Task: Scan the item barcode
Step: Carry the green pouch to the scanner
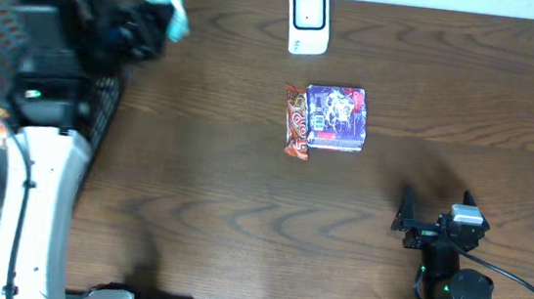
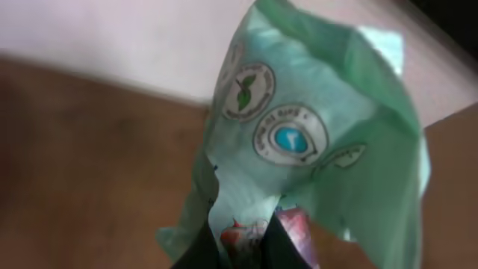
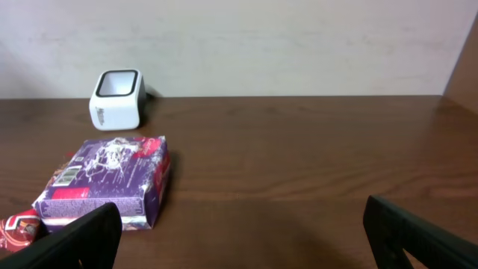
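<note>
Dark wooden table against a pale wall.

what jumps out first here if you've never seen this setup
A mint-green packet pinched in the left gripper fills the left wrist view, held at the table's far left corner, next to a mesh basket. Mid-table, a purple box lies with a red snack wrapper beside it, and a white scanner stands at the far edge. The right gripper waits open near the front right.
</note>
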Robot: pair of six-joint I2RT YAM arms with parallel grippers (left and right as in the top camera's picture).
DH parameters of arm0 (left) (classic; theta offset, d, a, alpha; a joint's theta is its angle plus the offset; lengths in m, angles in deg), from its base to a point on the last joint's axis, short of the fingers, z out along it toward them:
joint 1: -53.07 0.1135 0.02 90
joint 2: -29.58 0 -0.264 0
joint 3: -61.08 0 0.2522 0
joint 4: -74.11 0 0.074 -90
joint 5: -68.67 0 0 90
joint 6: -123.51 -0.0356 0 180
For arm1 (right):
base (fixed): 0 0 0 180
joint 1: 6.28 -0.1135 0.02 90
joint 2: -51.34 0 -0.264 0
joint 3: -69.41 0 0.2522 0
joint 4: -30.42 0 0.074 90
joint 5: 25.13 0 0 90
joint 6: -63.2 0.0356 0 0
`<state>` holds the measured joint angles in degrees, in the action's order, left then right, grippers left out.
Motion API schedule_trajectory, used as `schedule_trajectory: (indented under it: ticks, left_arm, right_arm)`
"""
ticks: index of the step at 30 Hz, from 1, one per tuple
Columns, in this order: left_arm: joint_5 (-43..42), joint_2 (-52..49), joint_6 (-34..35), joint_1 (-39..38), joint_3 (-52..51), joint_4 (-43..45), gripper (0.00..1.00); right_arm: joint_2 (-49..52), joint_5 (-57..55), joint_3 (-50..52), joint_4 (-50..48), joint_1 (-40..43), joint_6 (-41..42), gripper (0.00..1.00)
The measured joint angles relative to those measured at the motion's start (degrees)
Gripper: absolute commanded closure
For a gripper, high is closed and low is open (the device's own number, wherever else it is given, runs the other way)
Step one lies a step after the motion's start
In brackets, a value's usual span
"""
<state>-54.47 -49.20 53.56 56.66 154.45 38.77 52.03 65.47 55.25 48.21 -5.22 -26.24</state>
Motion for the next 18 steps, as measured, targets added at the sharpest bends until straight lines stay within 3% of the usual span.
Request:
schedule_trajectory:
  ticks: [3, 7, 18]
  left_arm:
    - [12.26, -1.22, -2.19, -9.35, -0.02, -5.22, 0.93]
    - [19.41, -5.92, -3.32, -17.84, -0.02, -8.02, 0.93]
    - [23.45, -24.46, -3.82, -28.85, -0.02, -8.00, 0.92]
  right_arm:
    - [0.00, 0.00, 0.00, 0.02, 0.00, 0.00, 0.01]
    - [0.00, 0.00, 0.00, 0.04, 0.00, 0.00, 0.01]
    - [0.00, 0.00, 0.00, 0.04, 0.00, 0.00, 0.01]
